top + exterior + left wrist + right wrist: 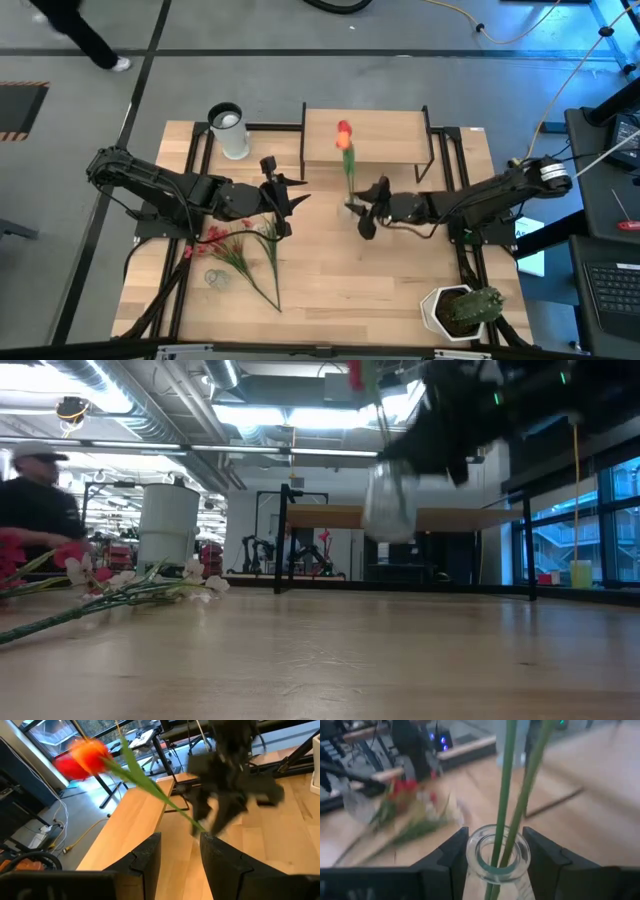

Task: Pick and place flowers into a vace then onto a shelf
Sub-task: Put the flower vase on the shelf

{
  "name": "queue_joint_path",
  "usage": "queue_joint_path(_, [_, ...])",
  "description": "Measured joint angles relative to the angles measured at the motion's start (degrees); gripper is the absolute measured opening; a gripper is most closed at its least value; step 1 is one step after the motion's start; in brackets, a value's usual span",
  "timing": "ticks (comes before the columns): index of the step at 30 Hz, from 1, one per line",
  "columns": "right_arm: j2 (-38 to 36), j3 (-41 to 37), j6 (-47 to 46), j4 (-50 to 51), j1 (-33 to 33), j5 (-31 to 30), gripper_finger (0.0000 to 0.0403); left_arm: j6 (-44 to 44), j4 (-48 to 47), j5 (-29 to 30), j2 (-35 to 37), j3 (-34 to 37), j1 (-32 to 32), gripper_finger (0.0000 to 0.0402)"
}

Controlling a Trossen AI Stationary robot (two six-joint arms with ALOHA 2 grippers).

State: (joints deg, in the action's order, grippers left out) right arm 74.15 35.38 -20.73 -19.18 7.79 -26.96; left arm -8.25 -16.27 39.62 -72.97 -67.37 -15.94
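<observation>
The right gripper [495,865] is clamped on the clear glass vase [497,857] holding red and orange tulips [344,138], lifted just before the light-wood shelf [385,135]. Keep it upright, probably higher. The left gripper [290,197] waits, jaws apart.

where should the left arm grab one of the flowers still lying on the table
Grip a green stem mid-length, coming straight down from above with the fingers across it. The loose flowers lie flat on the table, blossoms bunched toward the left gripper, stems fanning away, thin and separated there, so one can be singled out.
</observation>
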Motion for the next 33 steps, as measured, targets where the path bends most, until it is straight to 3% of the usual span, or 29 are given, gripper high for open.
queue_joint_path(8, [-11.01, 18.29, 0.27, 36.33, -9.08, -3.35, 0.0154, 0.00, -0.34, 0.24, 0.00, -0.02, -0.02, 0.0130])
queue_joint_path(12, [-14.38, 24.20, 1.95, 44.47, -14.13, -6.29, 0.0154, 0.00, -0.33, 0.17, 0.00, -0.02, -0.02, 0.0130])
queue_joint_path(22, [-18.79, 24.20, 1.93, 50.91, -27.87, -6.51, 0.0154, -0.01, -0.34, 0.22, 0.00, -0.02, -0.02, 0.0130])
queue_joint_path(33, [-18.35, 12.13, 2.94, 36.28, -36.18, -4.38, 0.0157, -1.42, -0.33, 0.29, 0.00, -0.02, 0.00, 0.0130])
